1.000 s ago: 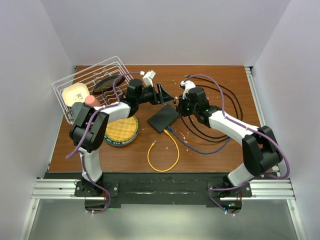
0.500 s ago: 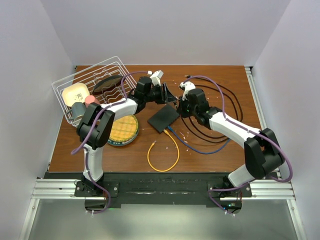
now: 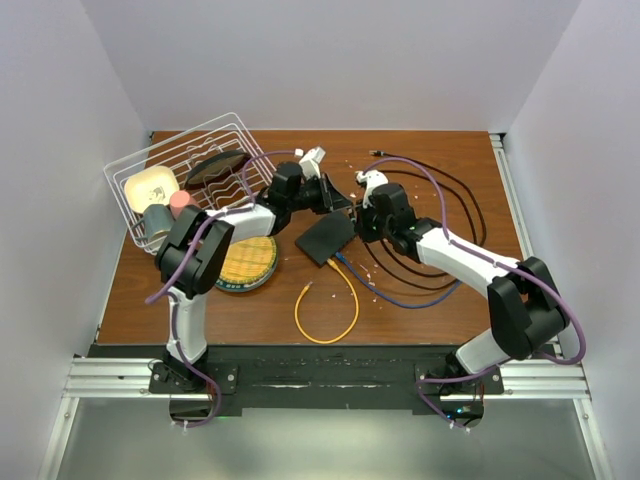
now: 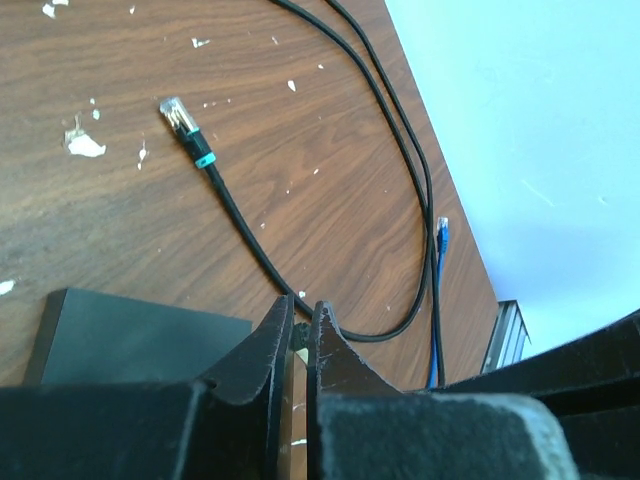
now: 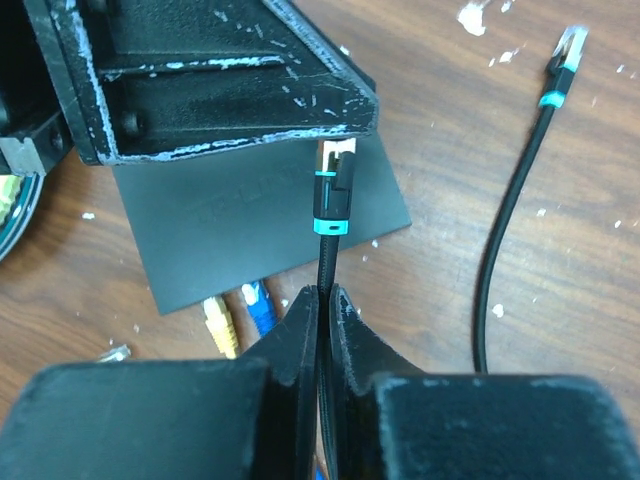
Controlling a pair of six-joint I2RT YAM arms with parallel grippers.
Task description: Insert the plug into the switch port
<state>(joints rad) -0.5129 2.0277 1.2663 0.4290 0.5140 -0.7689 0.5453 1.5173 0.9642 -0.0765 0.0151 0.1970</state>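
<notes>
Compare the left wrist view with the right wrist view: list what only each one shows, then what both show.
Left wrist only: a loose blue plug beside the white wall, and two long black cables crossing the table.
Right wrist only: the right gripper's jaws shut on a black cable whose teal-banded plug is seen against the switch; a yellow plug and a second blue plug at the switch's edge.
Both: the black switch, both grippers, the wooden table, and what looks like the same loose teal-banded plug lying on it.
</notes>
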